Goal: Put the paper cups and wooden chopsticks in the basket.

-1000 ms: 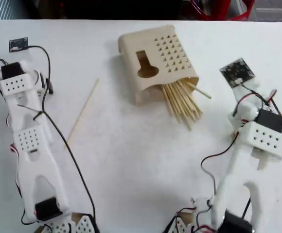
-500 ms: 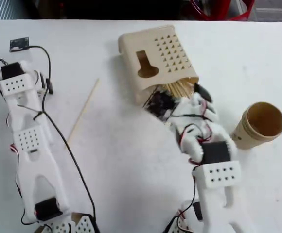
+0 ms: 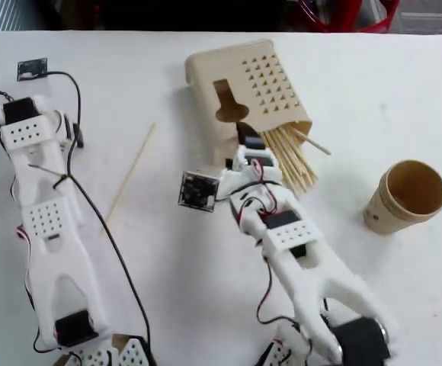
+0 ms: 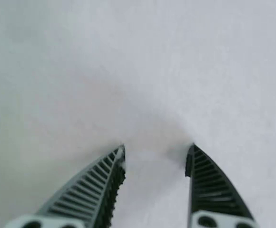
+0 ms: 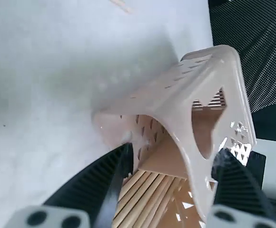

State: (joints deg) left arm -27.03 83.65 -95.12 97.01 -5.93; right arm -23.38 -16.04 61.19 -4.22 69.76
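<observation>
- One loose pale wooden chopstick [image 3: 129, 174] lies slantwise just beside the left arm [image 3: 46, 213]. The tan paper cup [image 3: 408, 194] stands upright near the right arm. The right gripper [image 3: 242, 141] sits at the mouth of the tipped beige perforated basket [image 3: 259, 80].
- Left gripper [image 4: 156, 149] hangs over the bare white table [image 4: 128, 57], jaws spread wide and holding nothing.
- Right gripper's jaws stand wide apart astride the basket's wall, with the bundled chopsticks [image 5: 147, 194] between them.

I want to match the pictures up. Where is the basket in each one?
High view: basket lies on its side, top middle, right gripper at its mouth.
Right wrist view: basket in the middle, close up.
Left wrist view: table, left gripper.
Shared: chopsticks in the basket.
</observation>
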